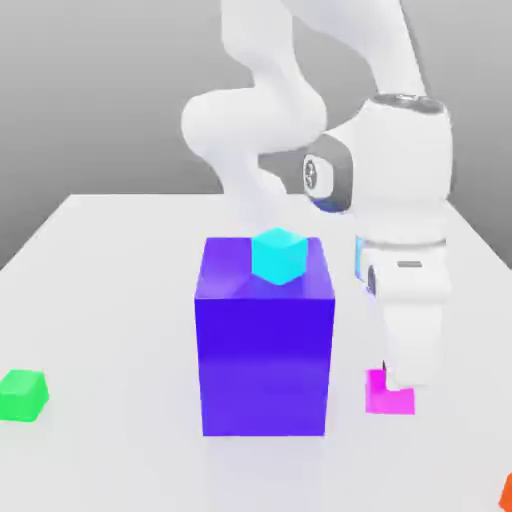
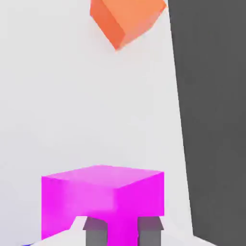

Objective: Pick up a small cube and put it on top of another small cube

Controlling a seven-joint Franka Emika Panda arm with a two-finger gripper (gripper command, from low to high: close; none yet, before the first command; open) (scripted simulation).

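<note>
In the exterior view you see a smooth white bench (image 1: pixel 110 270) carrying flat-shaded, sharp-edged blocks with no surface texture. The big blue-purple block (image 1: pixel 265 350) stands in the middle, glossy on its top face, with a cyan cube (image 1: pixel 278 254) resting on that top near the middle. The glossy white arm comes down on the exterior view's right, and its tool (image 1: pixel 400 385) sits low over the small magenta cube (image 1: pixel 388 393), which lies on the bench just beside the big block's right side; the hand covers the cube's upper right part, so you cannot read the fingers from here. The small green cube (image 1: pixel 23 394) sits on the bench well apart, at the exterior view's left edge, bare on top. An orange cube (image 1: pixel 507 492) is cut off at the lower right corner. In the hand view the magenta cube (image 2: pixel 103 197) looms close, matte and evenly coloured, and two grey fingertips (image 2: pixel 96 233) are pressed in against its near face, pinching it. Beyond it the orange cube (image 2: pixel 127 19) lies on the bench (image 2: pixel 72 105), partly cropped, with dark grey ground past the bench edge.
</note>
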